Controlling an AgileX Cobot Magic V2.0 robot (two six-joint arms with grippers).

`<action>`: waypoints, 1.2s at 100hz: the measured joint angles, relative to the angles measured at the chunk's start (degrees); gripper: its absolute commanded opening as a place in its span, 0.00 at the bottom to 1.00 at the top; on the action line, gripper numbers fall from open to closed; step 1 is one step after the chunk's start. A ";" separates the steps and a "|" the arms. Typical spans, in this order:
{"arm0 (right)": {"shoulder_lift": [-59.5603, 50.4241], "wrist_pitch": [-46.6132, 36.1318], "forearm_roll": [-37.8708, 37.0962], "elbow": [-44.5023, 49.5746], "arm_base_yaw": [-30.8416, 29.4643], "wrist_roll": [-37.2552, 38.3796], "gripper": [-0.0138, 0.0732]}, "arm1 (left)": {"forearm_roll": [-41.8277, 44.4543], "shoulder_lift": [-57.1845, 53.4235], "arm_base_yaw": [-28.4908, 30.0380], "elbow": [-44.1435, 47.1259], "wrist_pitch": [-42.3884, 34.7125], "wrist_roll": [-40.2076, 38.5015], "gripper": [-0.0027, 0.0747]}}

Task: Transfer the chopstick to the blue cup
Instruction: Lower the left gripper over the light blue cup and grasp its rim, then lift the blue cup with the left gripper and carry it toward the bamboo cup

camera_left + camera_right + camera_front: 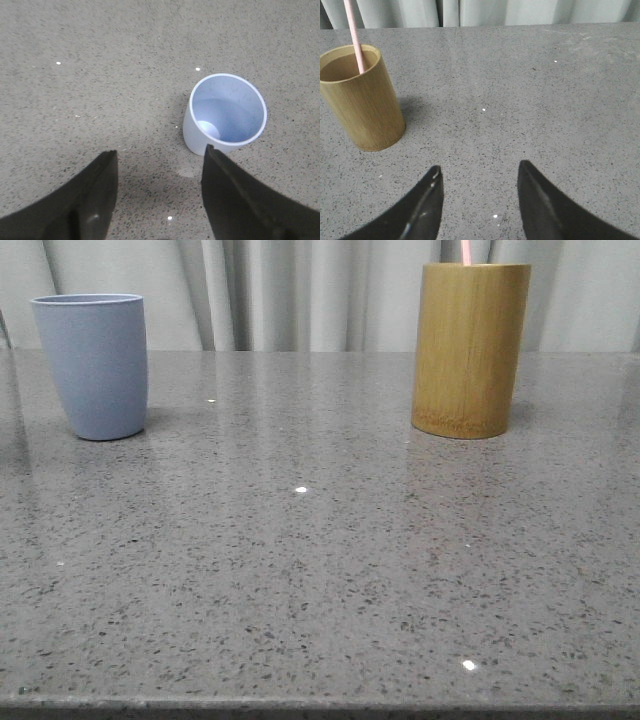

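The blue cup [93, 365] stands upright at the far left of the table and looks empty in the left wrist view [226, 114]. A thin pale pink chopstick [468, 251] sticks up out of the tan bamboo holder [468, 350] at the far right; it also shows in the right wrist view [355, 34], leaning on the holder's [362, 97] rim. My left gripper [160, 152] is open and empty above the table, the cup just beyond one finger. My right gripper [479, 167] is open and empty, apart from the holder. Neither gripper shows in the front view.
The speckled grey stone table [320, 560] runs from its front edge at the bottom of the front view to grey-white curtains [300, 290] behind the two cups.
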 measured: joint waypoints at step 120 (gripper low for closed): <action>0.00 -0.43 0.00 0.00 0.00 0.00 0.58 | -0.74 28.07 -6.73 -14.16 7.32 0.00 0.52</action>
